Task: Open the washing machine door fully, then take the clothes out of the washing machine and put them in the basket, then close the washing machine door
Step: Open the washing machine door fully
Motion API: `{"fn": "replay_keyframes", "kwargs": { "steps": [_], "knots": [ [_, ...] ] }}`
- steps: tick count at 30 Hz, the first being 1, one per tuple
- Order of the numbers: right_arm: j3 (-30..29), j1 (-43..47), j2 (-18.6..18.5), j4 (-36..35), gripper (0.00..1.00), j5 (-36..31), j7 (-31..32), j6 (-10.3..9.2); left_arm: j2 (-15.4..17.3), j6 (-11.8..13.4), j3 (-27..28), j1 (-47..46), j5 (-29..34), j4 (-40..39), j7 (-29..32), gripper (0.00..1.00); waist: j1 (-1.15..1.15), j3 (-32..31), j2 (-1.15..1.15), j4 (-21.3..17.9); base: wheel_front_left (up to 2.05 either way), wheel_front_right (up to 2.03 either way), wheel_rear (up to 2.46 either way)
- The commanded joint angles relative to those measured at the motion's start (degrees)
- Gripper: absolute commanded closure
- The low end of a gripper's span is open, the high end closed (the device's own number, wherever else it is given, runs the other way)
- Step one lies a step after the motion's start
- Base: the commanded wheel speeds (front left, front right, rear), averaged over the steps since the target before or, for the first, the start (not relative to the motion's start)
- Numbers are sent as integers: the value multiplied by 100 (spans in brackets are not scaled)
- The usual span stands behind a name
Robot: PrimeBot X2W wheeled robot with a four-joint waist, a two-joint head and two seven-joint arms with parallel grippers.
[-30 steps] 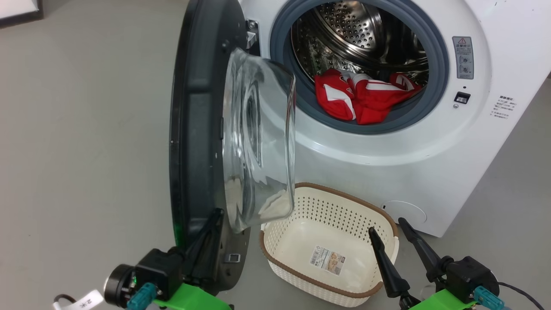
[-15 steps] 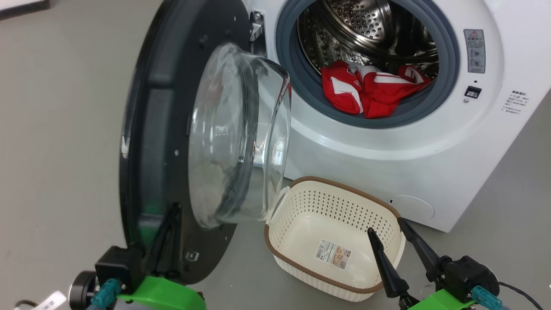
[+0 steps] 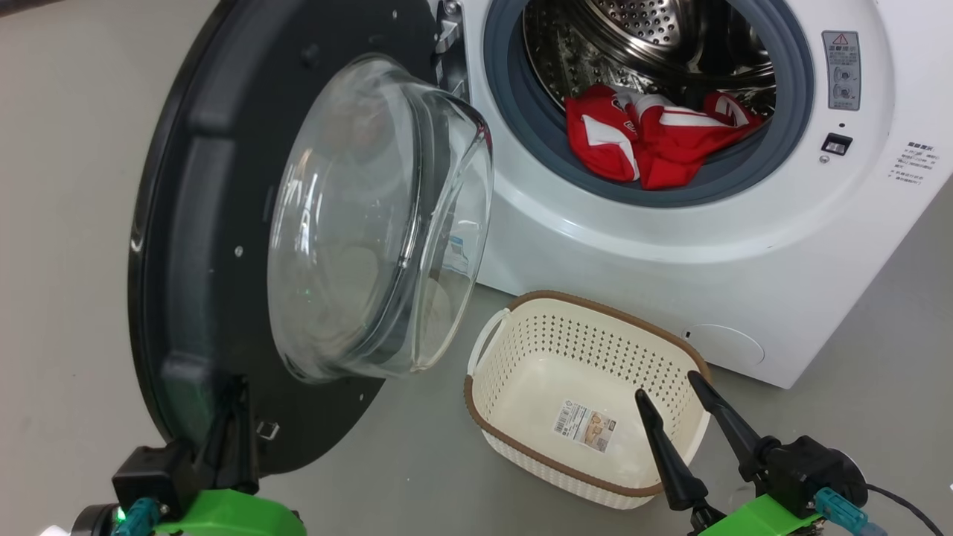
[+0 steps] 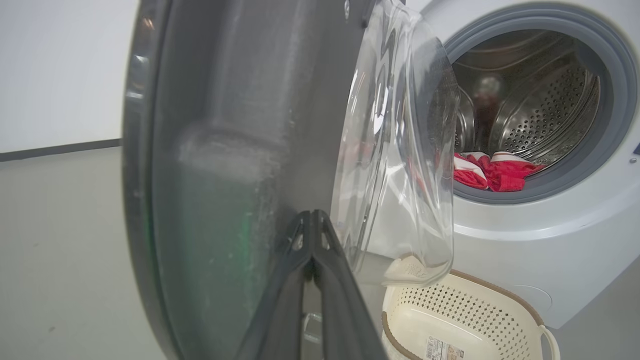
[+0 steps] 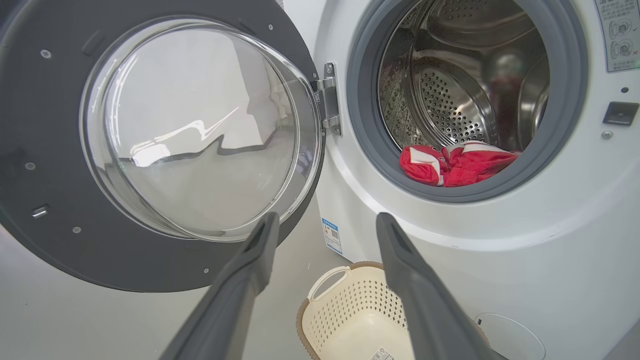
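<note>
The washing machine door (image 3: 201,193), black-rimmed with a clear glass bowl (image 3: 372,223), stands swung out to the left of the white washing machine (image 3: 670,246). My left gripper (image 3: 232,417) is shut, and its fingertips rest against the lower inner rim of the door (image 4: 215,150). Red and white clothes (image 3: 655,141) lie at the front of the steel drum, against the grey seal. The cream basket (image 3: 595,309) sits on the floor below the opening with nothing in it. Above the basket's right end my right gripper (image 3: 666,385) is open, holding nothing.
Grey floor (image 3: 67,223) surrounds the machine on the left and front. The door's hinge (image 5: 327,100) sits at the left of the opening. A small blue label (image 5: 331,235) is on the machine's lower front. A cable (image 3: 904,506) trails from my right wrist.
The door has swung further open to the left, with my left gripper moving left against its inner rim. The head view has shifted a little. The right gripper has stayed put.
</note>
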Motion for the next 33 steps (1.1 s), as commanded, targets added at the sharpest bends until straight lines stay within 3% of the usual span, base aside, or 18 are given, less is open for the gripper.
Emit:
{"fn": "replay_keyframes", "kwargs": {
  "steps": [1,33],
  "knots": [
    [90,-157,-2,-200,0,-43,23,36,205,120,337,-164,-63,10,-66,100,0,26,0,3,0,0,0],
    [10,-125,-2,-563,0,-376,443,36,622,-1,828,-1346,-261,1121,-570,100,0,414,0,-39,0,0,0]
  ]
}}
